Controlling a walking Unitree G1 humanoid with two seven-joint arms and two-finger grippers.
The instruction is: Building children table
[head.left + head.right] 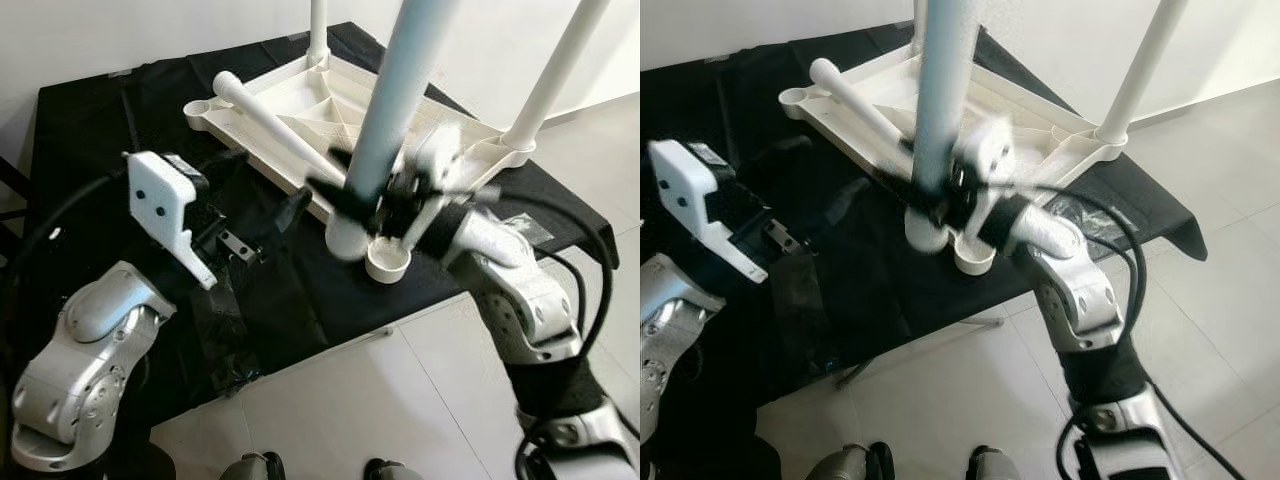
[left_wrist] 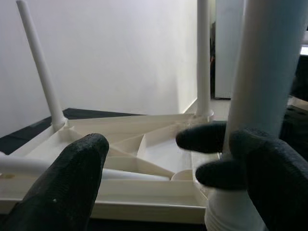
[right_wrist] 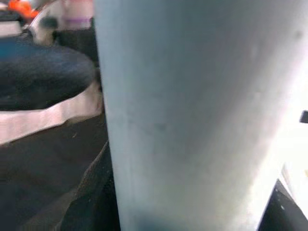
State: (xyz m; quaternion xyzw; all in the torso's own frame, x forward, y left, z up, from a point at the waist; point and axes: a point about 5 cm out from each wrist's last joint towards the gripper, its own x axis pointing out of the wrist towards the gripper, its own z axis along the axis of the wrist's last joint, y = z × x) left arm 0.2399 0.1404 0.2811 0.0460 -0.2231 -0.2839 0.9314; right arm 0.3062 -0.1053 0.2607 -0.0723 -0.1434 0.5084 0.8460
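Black cloth (image 1: 90,120) over table, white wall; right fingers (image 1: 372,200) clamp leg (image 1: 395,110); left fingers (image 2: 72,183) wide.

Right gripper (image 1: 352,200) clamped shut; left gripper (image 1: 262,232) spread.

**Count of parts on the black tabletop**

One white table top panel (image 1: 300,95) lies upside down on the black tabletop (image 1: 90,110), reaching toward its far right corner. Four white legs in all: three stand upright, namely the thick near leg (image 1: 385,130) at the panel's near corner, one far leg (image 1: 318,30) and one right leg (image 1: 555,70) toward the tabletop's right edge. One loose leg (image 1: 270,125) lies flat across the panel. Two grippers: left gripper (image 1: 275,225), right gripper (image 1: 360,200).
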